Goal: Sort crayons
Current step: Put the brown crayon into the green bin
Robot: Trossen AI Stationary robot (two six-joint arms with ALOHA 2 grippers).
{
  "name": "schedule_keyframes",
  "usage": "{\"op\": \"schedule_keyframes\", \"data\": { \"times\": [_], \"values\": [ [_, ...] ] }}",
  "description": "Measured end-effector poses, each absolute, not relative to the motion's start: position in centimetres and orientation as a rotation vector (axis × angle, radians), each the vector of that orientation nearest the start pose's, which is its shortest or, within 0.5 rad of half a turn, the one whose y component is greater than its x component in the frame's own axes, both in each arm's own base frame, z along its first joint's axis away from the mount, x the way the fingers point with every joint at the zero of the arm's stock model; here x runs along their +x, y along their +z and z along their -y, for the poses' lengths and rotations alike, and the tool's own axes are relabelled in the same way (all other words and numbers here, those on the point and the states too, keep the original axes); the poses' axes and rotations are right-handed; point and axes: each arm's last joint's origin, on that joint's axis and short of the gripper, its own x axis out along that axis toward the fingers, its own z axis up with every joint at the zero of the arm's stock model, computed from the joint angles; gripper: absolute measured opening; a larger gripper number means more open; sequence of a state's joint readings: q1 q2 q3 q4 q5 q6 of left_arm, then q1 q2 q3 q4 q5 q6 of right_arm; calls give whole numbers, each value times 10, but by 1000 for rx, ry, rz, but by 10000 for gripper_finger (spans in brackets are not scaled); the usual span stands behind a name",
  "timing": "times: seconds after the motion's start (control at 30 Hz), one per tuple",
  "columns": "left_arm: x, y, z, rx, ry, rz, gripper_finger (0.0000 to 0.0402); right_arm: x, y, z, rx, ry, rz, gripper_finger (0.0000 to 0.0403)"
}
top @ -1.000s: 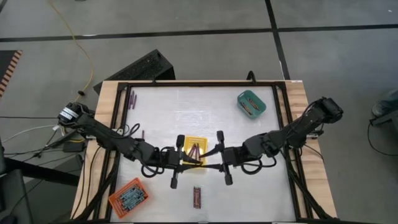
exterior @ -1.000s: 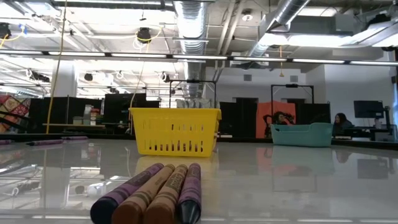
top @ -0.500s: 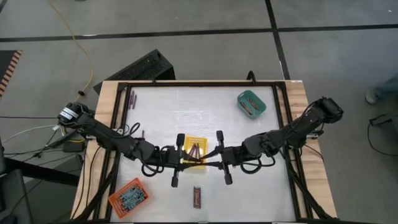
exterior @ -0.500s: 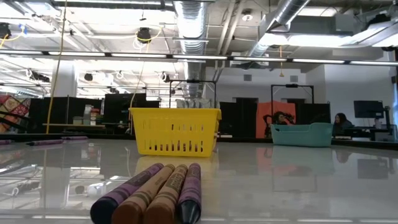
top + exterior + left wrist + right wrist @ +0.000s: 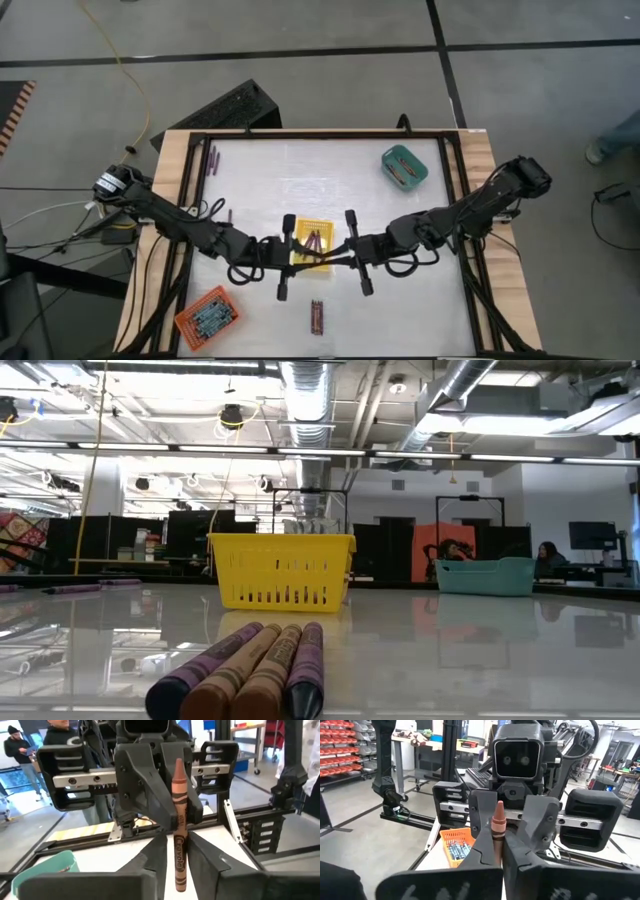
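Robotics lab / open workshop floor, industrial bldg. Evidence: bare grey concrete floor [image 5: 300,30] w/ dark tape lines, yellow cable [image 5: 130,70] trailing across it. Exposed silver ducts [image 5: 310,390] and pipes overhead, strip lights. Dark metal frames [image 5: 310,510] in background, more test rigs by look. Red parts bins [image 5: 340,745] on racks, workbench [image 5: 440,745] w/ clutter. People [image 5: 548,555] seated at desks w/ monitor [image 5: 592,536] far back. Table: wood-edged, black frame, on open floor.
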State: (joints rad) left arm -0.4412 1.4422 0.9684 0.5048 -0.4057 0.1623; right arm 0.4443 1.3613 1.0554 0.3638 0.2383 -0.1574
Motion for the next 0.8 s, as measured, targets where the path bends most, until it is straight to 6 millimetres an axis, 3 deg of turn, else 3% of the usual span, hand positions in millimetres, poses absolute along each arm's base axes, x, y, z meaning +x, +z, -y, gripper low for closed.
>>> {"op": "schedule_keyframes", "data": {
  "times": [0.4, 0.8],
  "values": [
    [298, 291, 130, 165, -71, -155, 142, 283, 349, -117, -98, 163, -3, 1],
    [293, 273, 128, 78, -57, -343, 148, 266, 364, -85, -60, 31, -44, 0]
  ]
}}
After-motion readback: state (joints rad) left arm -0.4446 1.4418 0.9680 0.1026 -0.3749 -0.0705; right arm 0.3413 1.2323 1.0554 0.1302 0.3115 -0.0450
